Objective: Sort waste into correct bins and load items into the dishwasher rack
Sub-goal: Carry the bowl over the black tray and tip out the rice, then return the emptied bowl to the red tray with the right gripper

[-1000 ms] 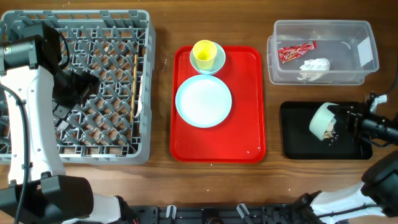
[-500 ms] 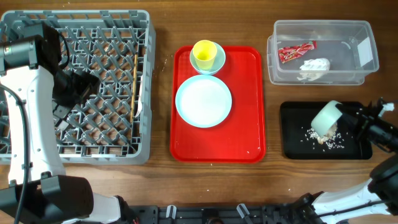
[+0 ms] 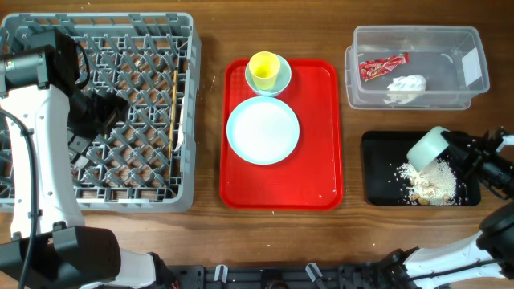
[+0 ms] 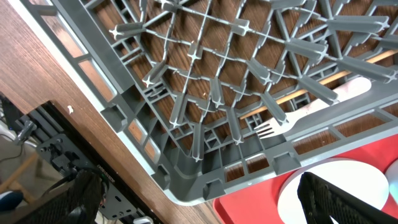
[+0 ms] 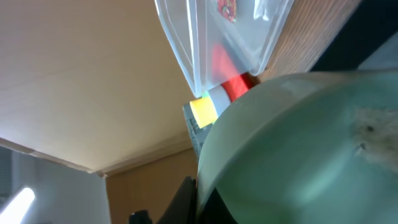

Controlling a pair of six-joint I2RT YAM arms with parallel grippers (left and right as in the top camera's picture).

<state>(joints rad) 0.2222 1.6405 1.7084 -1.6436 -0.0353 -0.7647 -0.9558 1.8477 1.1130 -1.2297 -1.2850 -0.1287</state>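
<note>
— Beige crumbs [image 3: 430, 181], where are they?
— Heaped in the black tray [image 3: 377, 189], just under a pale bowl [image 3: 427, 147] that the right claw [image 3: 454, 151] has clamped, tilted over them.
— And the left claw [image 3: 95, 114]?
— Spread wide, holding nothing, above the rack [image 3: 152, 189], where the stick [image 3: 174, 108] lies.
— The rest?
— Wrapper [image 3: 382, 67] and white scrap [image 3: 406, 87] in the clear tub [image 3: 414, 30]; plate [image 3: 263, 130] and cup [image 3: 263, 68] on the red tray [image 3: 317, 177].

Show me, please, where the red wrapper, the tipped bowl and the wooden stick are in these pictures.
red wrapper [image 3: 383, 67], overhead view, middle of its printed face.
tipped bowl [image 3: 427, 148], overhead view, its pale outer wall.
wooden stick [image 3: 174, 108], overhead view, midway along its length.
</note>
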